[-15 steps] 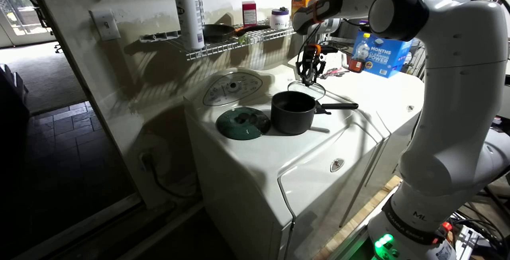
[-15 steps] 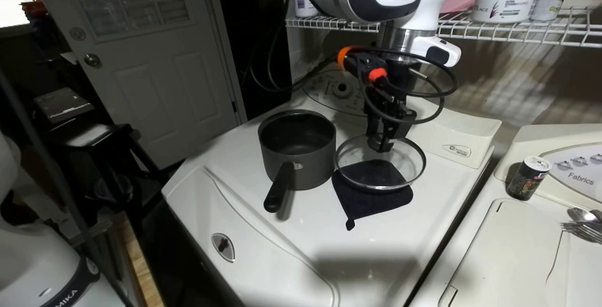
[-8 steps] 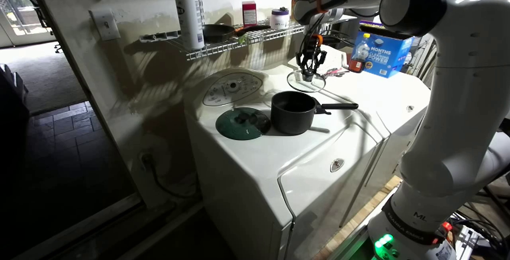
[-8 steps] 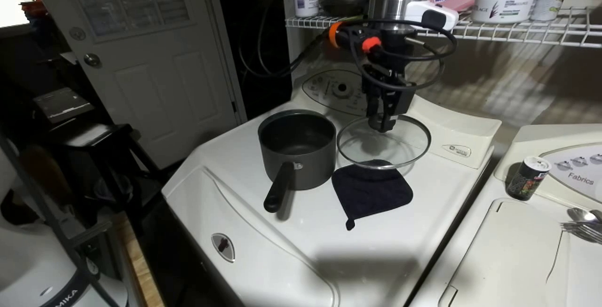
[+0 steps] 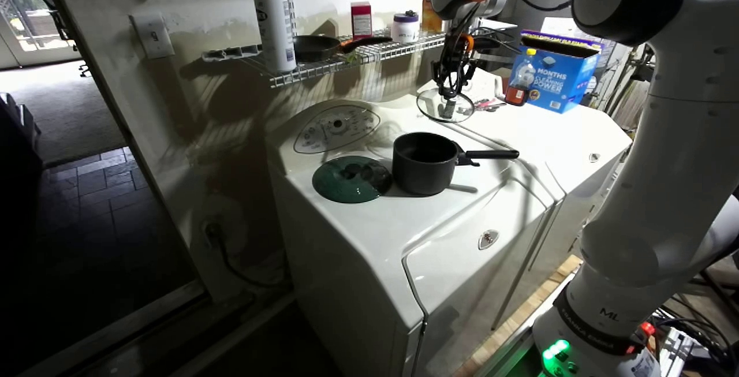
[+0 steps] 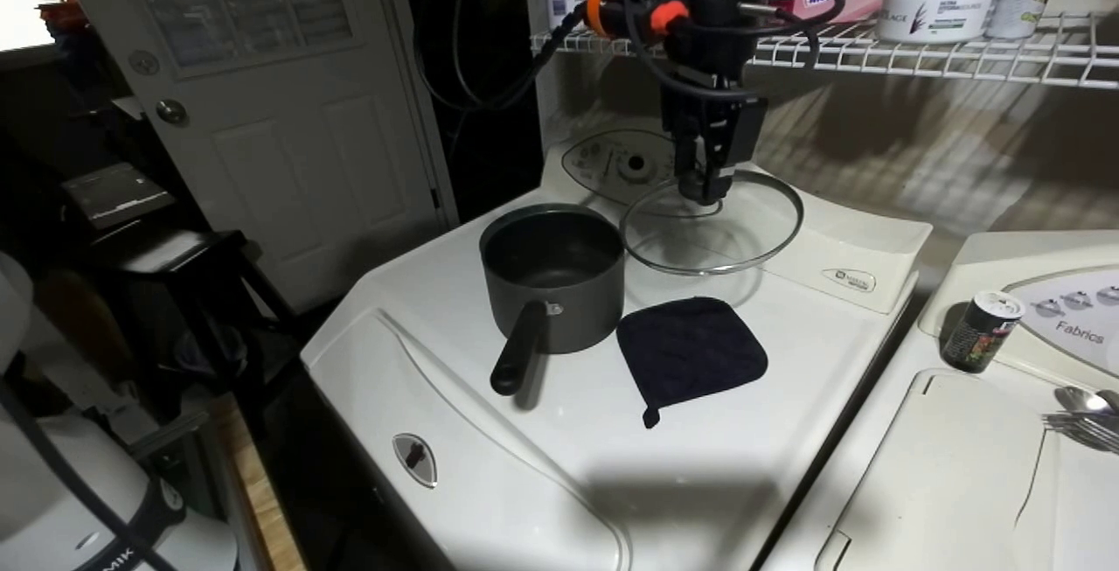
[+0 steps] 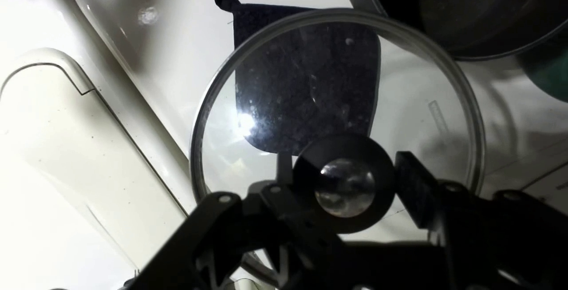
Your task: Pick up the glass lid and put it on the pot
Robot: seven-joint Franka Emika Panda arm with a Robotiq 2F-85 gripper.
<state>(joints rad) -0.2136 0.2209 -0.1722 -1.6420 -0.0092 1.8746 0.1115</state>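
The glass lid (image 6: 730, 247) is a clear round disc with a metal rim and a black knob. It also shows in an exterior view (image 5: 432, 110). In the wrist view the lid (image 7: 421, 108) fills the middle. My gripper (image 7: 344, 179) is shut on the lid's knob, a finger (image 7: 415, 188) on each side. The gripper (image 6: 705, 191) holds the lid raised above the white appliance top, roughly level. The pot (image 6: 559, 313) is black, open and upright, with one long dark handle. It stands beside the lid, lower down, and partly shows in the wrist view (image 7: 466, 10).
A dark pot holder (image 6: 695, 348) lies below the lid. A dark green disc (image 5: 351, 180) lies beside the pot. A wire shelf (image 6: 1062, 68) with jars runs behind the arm. A small can (image 6: 981, 332) and cutlery are on the neighbouring appliance, with a blue box (image 5: 557, 79) behind.
My gripper has risen with the glass lid in it, off the pot holder, which now shows whole in an exterior view. The pot has not moved.
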